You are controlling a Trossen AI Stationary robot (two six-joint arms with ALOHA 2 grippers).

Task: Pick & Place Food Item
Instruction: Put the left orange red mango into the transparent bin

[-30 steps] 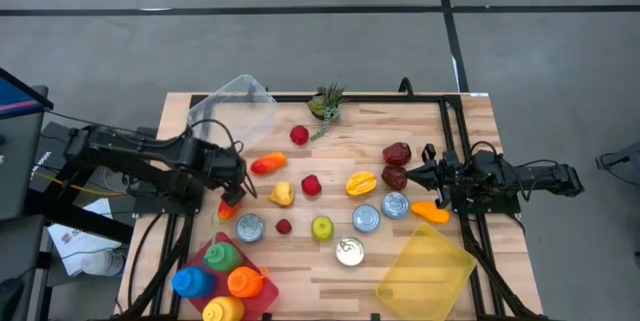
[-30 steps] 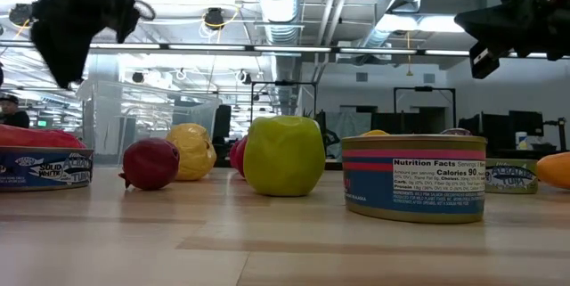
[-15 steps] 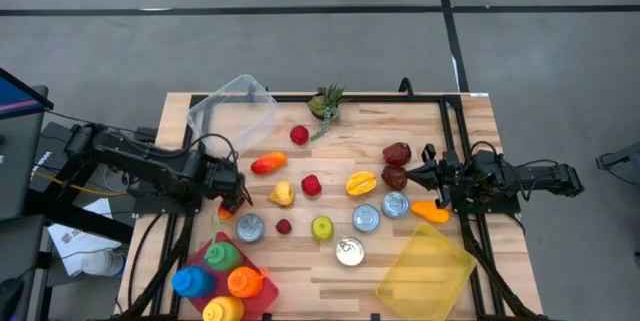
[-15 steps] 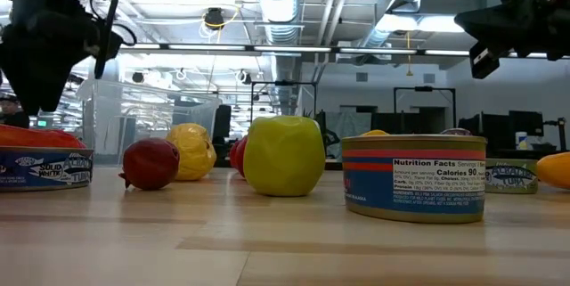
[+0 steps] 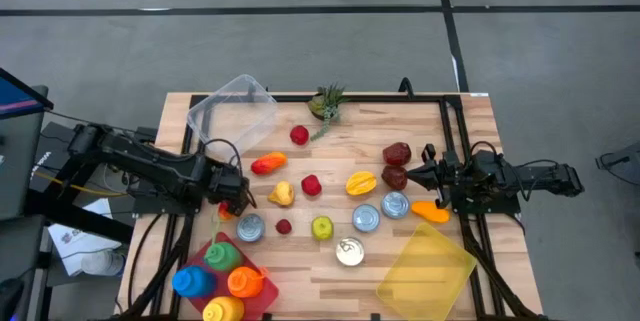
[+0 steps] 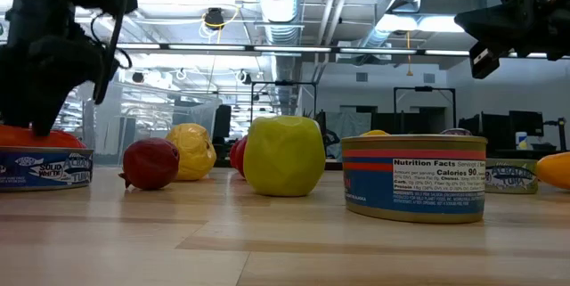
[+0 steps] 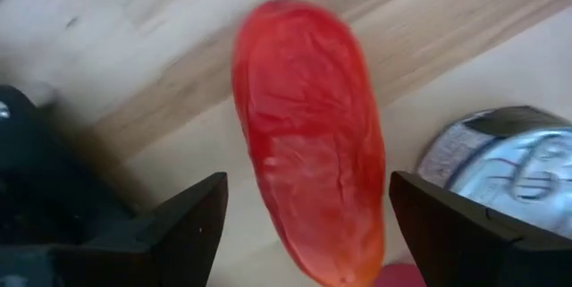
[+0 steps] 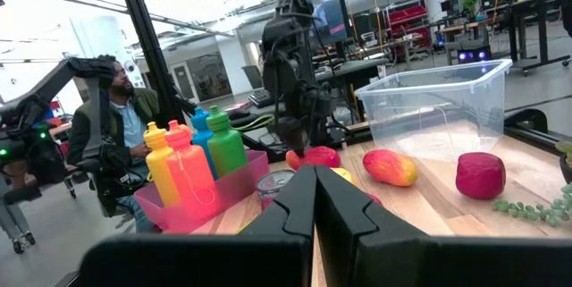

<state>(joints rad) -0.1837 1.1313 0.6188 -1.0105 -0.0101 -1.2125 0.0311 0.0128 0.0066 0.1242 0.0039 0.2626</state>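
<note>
A long red-orange pepper-like food item (image 7: 308, 135) lies on the wooden table next to a tuna can (image 7: 509, 166). It sits near the table's left edge in the high view (image 5: 224, 212). My left gripper (image 7: 308, 224) is low over it and open, one finger on each side, with table showing between the fingers and the item. In the low view the left gripper (image 6: 40, 121) reaches down to the item (image 6: 27, 135) behind the can. My right gripper (image 8: 315, 189) is shut and waits at the right edge (image 5: 412, 172).
A clear tub (image 5: 232, 111) stands at the far left, a yellow tub (image 5: 425, 266) at the near right, and a red tray of bottles (image 5: 225, 276) at the near left. Cans, fruit and a small plant (image 5: 325, 103) fill the middle. A seated person (image 8: 116, 126) shows beyond the table.
My left gripper has come down and a little toward the table's near edge, onto the red-orange food item, which now sits between its fingers. The item has stayed where it was.
</note>
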